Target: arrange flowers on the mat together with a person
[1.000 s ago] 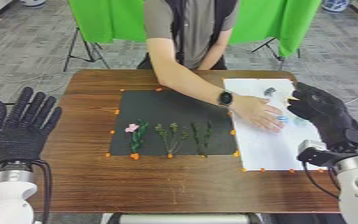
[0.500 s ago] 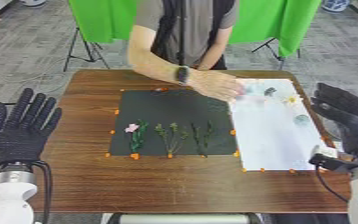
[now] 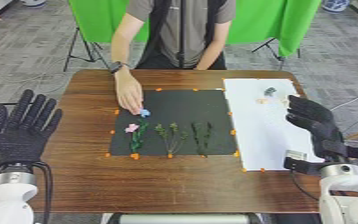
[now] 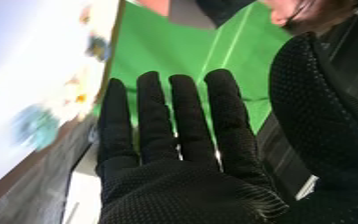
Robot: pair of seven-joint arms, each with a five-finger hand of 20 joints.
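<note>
Change noted: the person's hand (image 3: 129, 95) has crossed from the white sheet (image 3: 260, 142) on the right to the left part of the dark mat (image 3: 171, 107). A blue flower (image 3: 144, 113) is now at its fingertips, just beyond the pink flower (image 3: 131, 128), whose leafy stem (image 3: 138, 140) runs toward the near edge.

Meaning for the task: I read this as the person's turn, adding a second bloom to the left group. Whether the blue flower has been let go, I cannot tell. The middle sprig (image 3: 173, 129) and the dark green stems (image 3: 208, 132) lie to its right with no bloom at their far ends. Judgement: the arrangement is well short of done.

My side: the right robot hand (image 3: 313, 120) swung out to the right, then came back in over the right edge of the sheet. State: wide, fingers straight, thumb well apart, nothing held. A dark blossom (image 3: 270, 92) and a peach blossom (image 3: 262, 101) lie toward the sheet's far end; from the right wrist I also see a teal flower (image 4: 36, 126) and cream petals (image 4: 75, 97). The left robot hand (image 3: 17, 142) waits at the left of the table (image 3: 184, 187), partly open and empty.

Next, probably: I pick one bloom for the middle sprig. Risk: soft petals slipping or crumpling under gloved fingers, or meeting the person's arm over the mat.
</note>
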